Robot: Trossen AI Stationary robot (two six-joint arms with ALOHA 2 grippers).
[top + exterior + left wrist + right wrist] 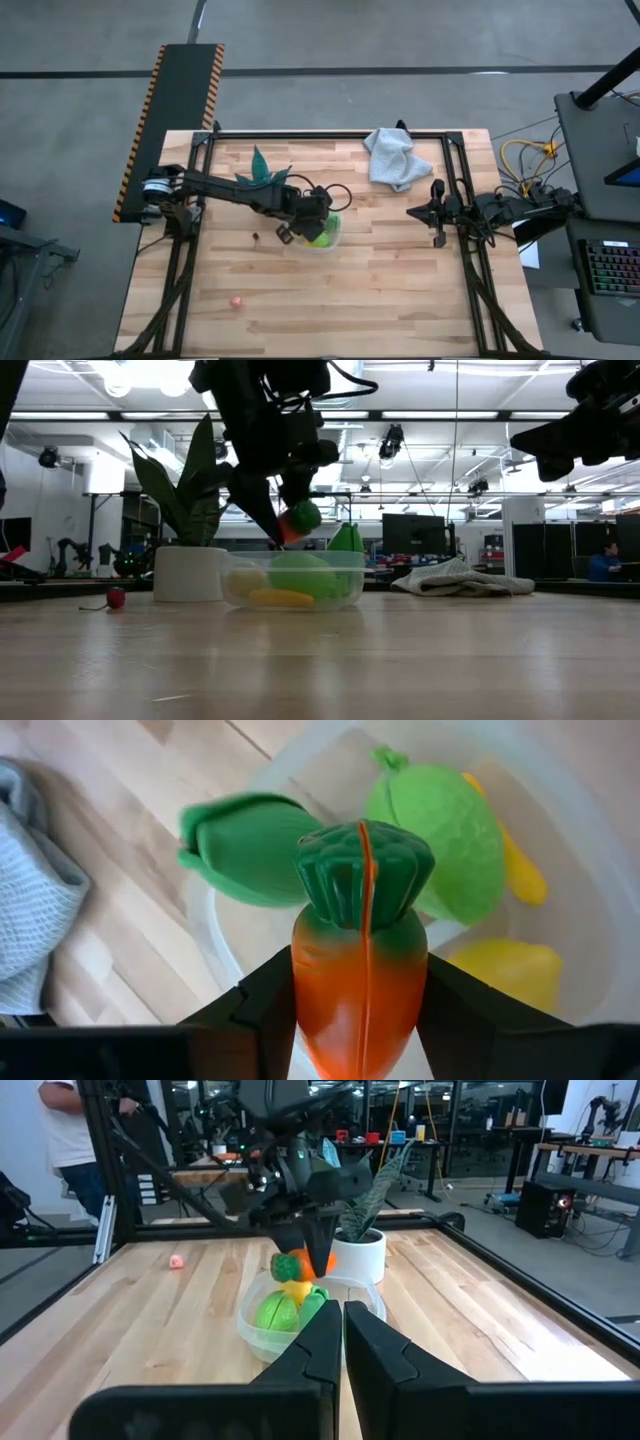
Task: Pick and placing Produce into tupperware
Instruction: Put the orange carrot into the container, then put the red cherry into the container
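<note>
The tupperware (325,236) is seen near the middle of the desk (400,290), just beside the white plant pot (188,573). A green round piece (440,840), a green pod (245,850) and yellow pieces (505,965) lie inside it. An orange carrot (360,970) is clamped in the left pincer (312,230) just above the tub. The right pincer (436,215) is held with its fingers together at the desk's right side. A pink piece (236,301) lies well apart.
</note>
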